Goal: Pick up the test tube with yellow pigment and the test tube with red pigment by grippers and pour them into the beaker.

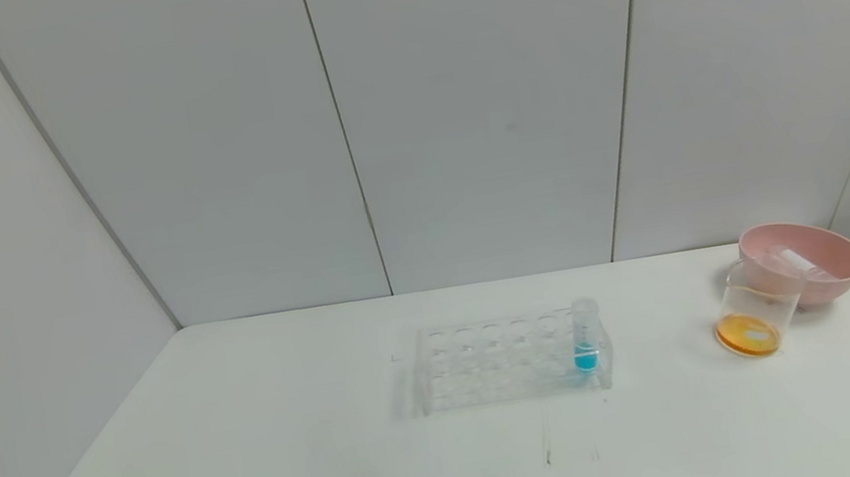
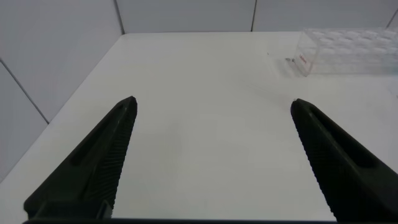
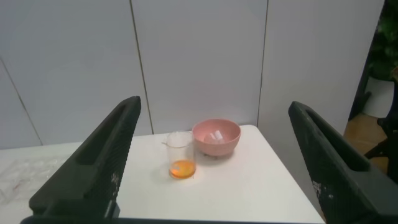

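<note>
- Left gripper point(image 2: 212, 109) spread wide, nothing between fingers point(image 2: 102, 155); only bare white table point(image 2: 199, 124) under it, end of clear tube rack point(image 2: 348, 53) well off ahead.
- Right gripper point(image 3: 214, 112) also spread wide, empty; held back from table's right end, fingers point(image 3: 99, 158) framing beaker point(image 3: 180, 155) and pink bowl point(image 3: 216, 137) from well away.
- Neither gripper visible from head camera.
- Beaker point(image 1: 754, 310) near table's right edge, upright, touching or just in front of pink bowl point(image 1: 808, 259); shallow orange liquid point(image 1: 747, 334) pooled at bottom.
- Pink bowl holding pale clear tube-like shapes point(image 1: 795, 259), likely emptied tubes; cannot tell which or how many.
- Test tube with yellow pigment and test tube with red pigment not identifiable as separate filled tubes anywhere; no yellow or red liquid in rack.
- Tube rack point(image 1: 508, 357) at table centre, well apart from beaker; holes unfilled except right end.
- Blue-liquid tube point(image 1: 585, 335) upright in rack's right-end hole, small amount of blue at bottom.
</note>
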{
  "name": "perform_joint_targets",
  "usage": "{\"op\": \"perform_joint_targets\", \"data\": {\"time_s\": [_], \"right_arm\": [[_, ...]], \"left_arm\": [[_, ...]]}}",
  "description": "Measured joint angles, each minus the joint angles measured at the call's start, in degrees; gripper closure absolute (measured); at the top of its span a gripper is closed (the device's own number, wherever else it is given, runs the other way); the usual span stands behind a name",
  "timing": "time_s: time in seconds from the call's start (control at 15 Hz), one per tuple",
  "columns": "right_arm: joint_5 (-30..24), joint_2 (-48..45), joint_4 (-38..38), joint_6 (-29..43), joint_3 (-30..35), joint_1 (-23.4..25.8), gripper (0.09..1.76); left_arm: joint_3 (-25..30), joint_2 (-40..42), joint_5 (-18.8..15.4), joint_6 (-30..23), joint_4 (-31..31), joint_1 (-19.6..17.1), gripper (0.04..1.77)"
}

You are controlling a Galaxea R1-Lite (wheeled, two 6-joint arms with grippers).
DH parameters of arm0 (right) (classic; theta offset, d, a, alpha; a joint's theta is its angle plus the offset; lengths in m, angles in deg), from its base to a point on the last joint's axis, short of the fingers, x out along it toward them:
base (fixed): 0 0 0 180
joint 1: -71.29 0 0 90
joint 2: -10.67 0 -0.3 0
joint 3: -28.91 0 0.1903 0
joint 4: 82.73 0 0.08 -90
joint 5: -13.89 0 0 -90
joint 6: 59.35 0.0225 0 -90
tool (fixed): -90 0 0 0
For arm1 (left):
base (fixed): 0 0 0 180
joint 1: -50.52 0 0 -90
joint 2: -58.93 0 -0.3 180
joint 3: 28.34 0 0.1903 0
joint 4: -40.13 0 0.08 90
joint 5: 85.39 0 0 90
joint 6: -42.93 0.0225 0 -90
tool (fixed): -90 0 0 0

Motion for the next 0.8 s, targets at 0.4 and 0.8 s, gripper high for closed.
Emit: {"op": "perform_joint_targets", "data": {"time_s": [0.4,0.8], "right_arm": [[-1.19,-7.06,0.29,-0.17,20.41,-2.51,0.15],[-7.01,-13.8,0.57,-4.14,30.42,-2.88,0.15]], "left_arm": [[0.0,0.0,0.0,0.0,0.0,0.0,0.05],[0.0,0.0,0.0,0.0,0.0,0.0,0.05]]}}
